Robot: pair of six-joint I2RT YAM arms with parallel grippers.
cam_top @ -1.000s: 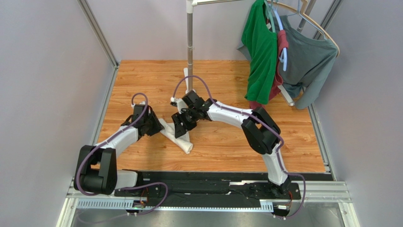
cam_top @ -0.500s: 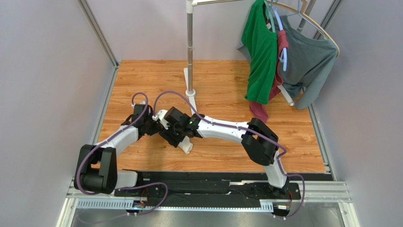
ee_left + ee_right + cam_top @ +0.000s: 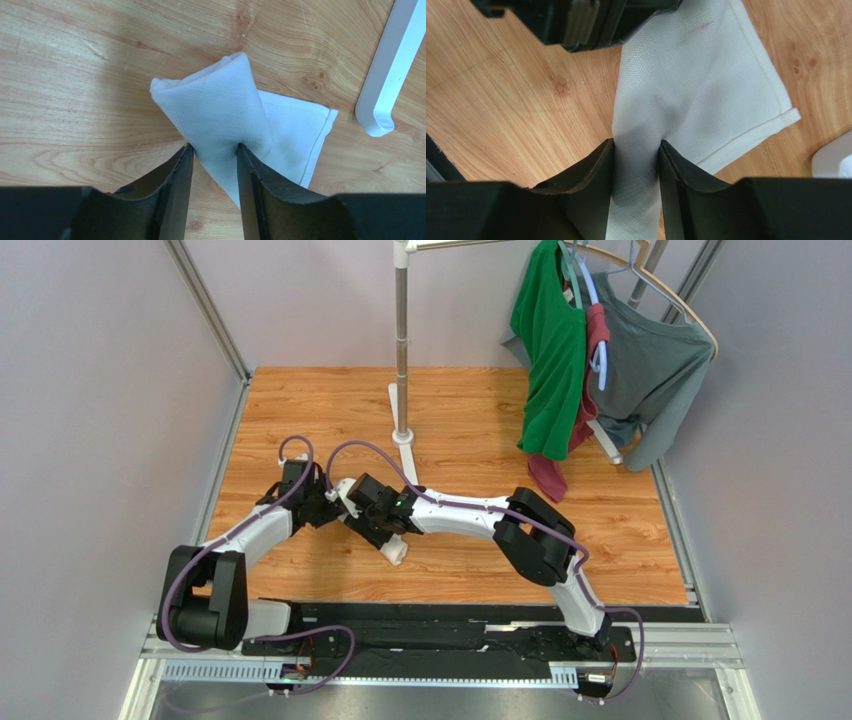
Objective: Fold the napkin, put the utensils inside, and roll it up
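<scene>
The white napkin lies rolled into a narrow bundle on the wooden table, left of centre. In the left wrist view the napkin shows a rolled part over a flat corner flap. My left gripper is part open around the roll's upper left end. My right gripper is closing on the napkin just beside it, the roll filling the gap between its fingers. The left gripper's black body shows at the top of the right wrist view. The spoon is hidden from view.
The white pole stand's base stands just behind the grippers, and it shows in the left wrist view. A green shirt, a grey shirt and a red cloth hang at the back right.
My right gripper has turned and come down to the napkin roll, close beside the left gripper, and is closing on it. The left arm has stayed put.
</scene>
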